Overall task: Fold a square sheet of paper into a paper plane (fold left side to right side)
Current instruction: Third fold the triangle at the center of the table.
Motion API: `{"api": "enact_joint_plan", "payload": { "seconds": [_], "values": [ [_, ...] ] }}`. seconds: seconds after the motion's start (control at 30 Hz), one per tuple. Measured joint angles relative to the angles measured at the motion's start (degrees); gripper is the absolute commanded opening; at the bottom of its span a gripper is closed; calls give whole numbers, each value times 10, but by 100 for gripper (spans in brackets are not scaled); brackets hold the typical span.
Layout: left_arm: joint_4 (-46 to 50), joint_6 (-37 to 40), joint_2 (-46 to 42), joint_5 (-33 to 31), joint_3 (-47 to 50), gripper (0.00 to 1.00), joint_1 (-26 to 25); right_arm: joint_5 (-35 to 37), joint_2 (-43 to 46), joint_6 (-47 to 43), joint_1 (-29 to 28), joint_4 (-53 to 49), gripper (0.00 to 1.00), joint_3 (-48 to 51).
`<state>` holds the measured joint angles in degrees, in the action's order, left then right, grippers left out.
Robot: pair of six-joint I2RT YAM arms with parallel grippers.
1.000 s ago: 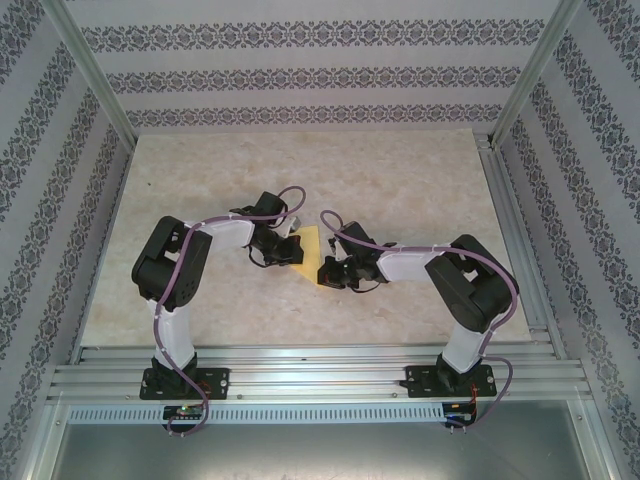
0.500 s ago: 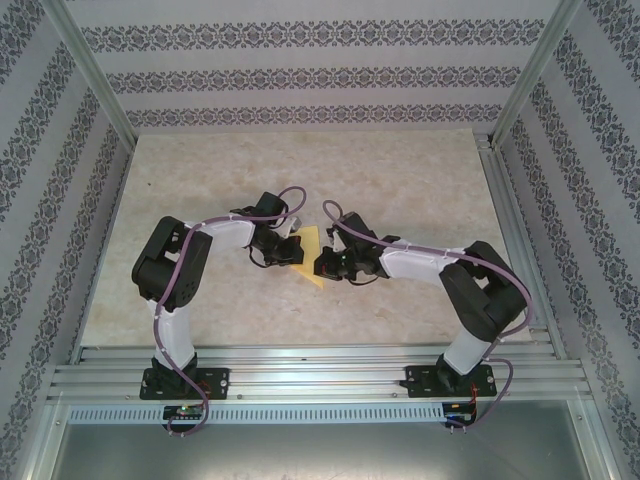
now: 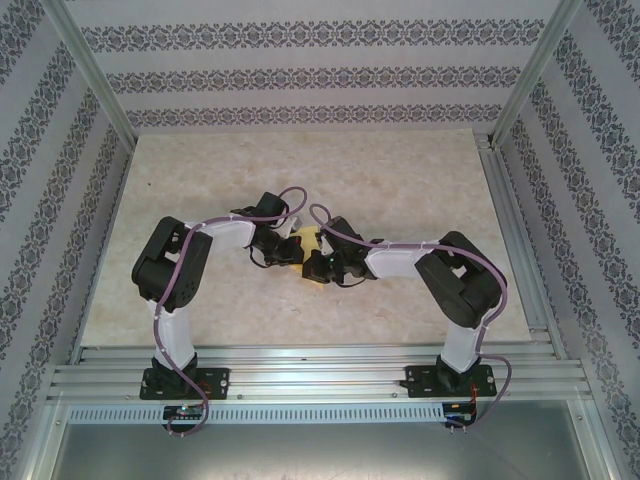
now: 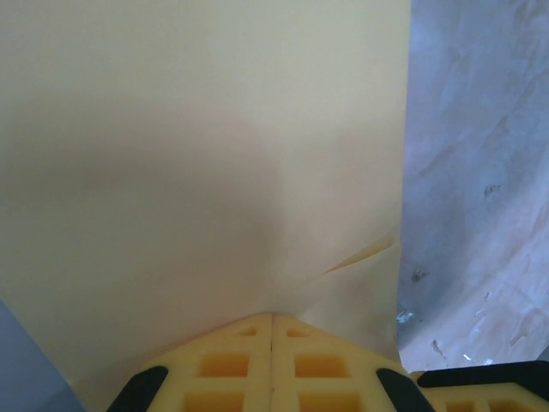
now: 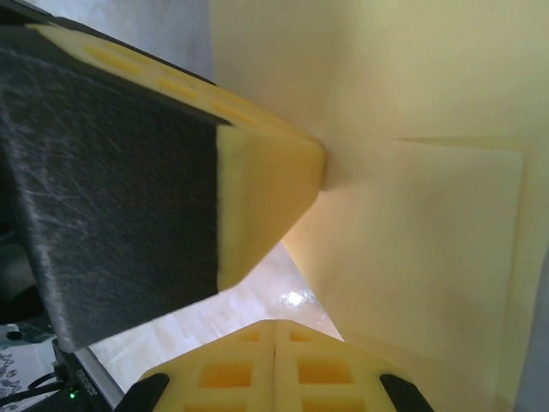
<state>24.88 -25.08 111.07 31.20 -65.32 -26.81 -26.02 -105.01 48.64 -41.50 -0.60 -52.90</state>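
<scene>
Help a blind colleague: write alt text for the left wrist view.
The left claw, shut, touches a yellow sheet of paper; a small crease runs toward its right edge. Pale marbled table lies at right.

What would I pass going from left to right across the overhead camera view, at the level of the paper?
Left arm → left gripper → yellow paper → right arm. The right gripper overlaps the paper, so I left it out.

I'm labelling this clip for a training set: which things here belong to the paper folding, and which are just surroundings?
Part of the job: yellow paper, already partly folded; left end effector; right end effector.
Just surroundings: marbled tabletop; patterned walls; aluminium frame.
</scene>
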Motion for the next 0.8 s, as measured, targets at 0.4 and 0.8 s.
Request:
{"api": "enact_joint_plan", "payload": {
  "seconds": [0.4,0.8],
  "values": [
    [0,0,0,-3,0,0,-2,6,-37,-10,0,-13,0,-24],
    [0,7,0,-8,-2,0,-8,-7,7,-16,19,72,1,74]
  ]
}}
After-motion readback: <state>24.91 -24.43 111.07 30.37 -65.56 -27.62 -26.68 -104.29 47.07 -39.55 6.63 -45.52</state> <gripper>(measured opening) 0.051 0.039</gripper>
